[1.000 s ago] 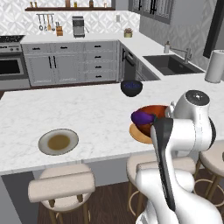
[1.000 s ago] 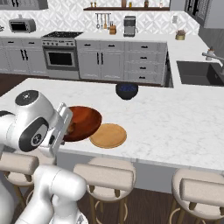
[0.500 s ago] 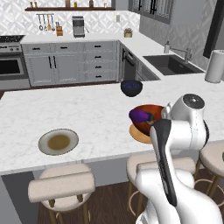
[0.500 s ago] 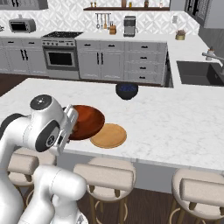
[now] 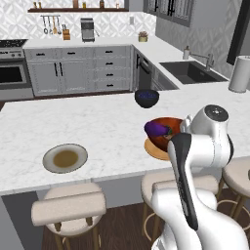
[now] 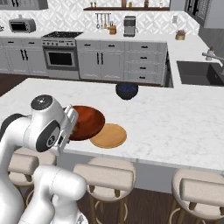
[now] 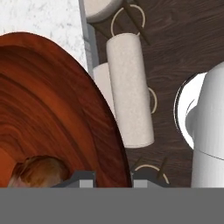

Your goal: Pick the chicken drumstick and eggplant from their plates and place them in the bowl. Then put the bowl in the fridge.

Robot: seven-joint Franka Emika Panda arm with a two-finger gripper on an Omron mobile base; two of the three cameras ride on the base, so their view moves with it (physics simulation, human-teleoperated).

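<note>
The red-orange bowl (image 5: 172,126) (image 6: 89,122) is held tilted above the counter's near edge, partly over the orange-tan plate (image 5: 154,150) (image 6: 109,136). My gripper (image 7: 113,179) is shut on its near rim, one fingertip inside and one outside. Inside the bowl (image 7: 48,113) lie the purple eggplant (image 5: 156,129) and the golden-brown chicken drumstick (image 7: 39,171), which is just left of my fingers. The pale grey plate (image 5: 65,158) lies bare at the left. The fridge is out of view.
A dark navy bowl (image 5: 146,97) (image 6: 127,90) stands farther back on the white marble island. Beige stools (image 7: 130,89) (image 6: 103,175) line the counter's near side over dark wood floor. A sink (image 5: 192,71) is at the back right.
My arm's wrist has swung slightly over the bowl's near rim. The bowl has barely shifted and my grip stays shut on it.
</note>
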